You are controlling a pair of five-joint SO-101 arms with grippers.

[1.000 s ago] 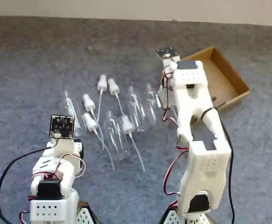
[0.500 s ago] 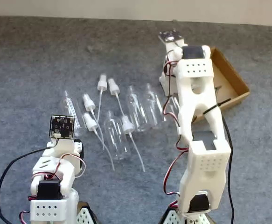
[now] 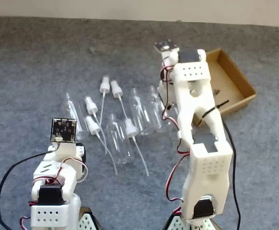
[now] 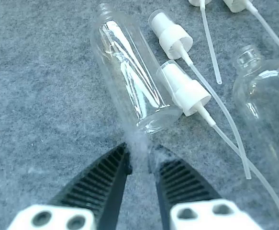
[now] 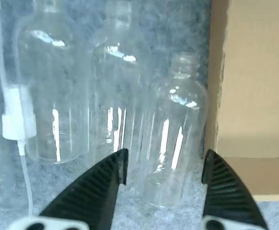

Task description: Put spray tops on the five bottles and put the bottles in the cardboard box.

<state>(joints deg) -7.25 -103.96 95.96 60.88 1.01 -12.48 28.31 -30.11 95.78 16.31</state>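
Note:
Five clear bottles lie uncapped on the grey carpet: one at the left (image 3: 74,111), one in the middle (image 3: 118,138), two side by side (image 3: 141,113) (image 3: 157,109), and one partly under the right arm (image 3: 173,113). Several white spray tops (image 3: 129,127) with long tubes lie among them. My right gripper (image 5: 164,160) is open just above the bottle nearest the box (image 5: 177,124), its fingers either side of the base. My left gripper (image 4: 139,154) is shut on nothing, just short of the base of the leftmost bottle (image 4: 129,81), beside two spray tops (image 4: 184,88).
The open cardboard box (image 3: 232,84) stands at the right, behind the right arm, and its wall (image 5: 254,72) runs right beside the bottle under my right gripper. Grey carpet covers the table, with bare stretches at the far left and along the back.
The right arm's wrist has risen a little, staying beside the box and over the rightmost bottles. The left arm has not moved.

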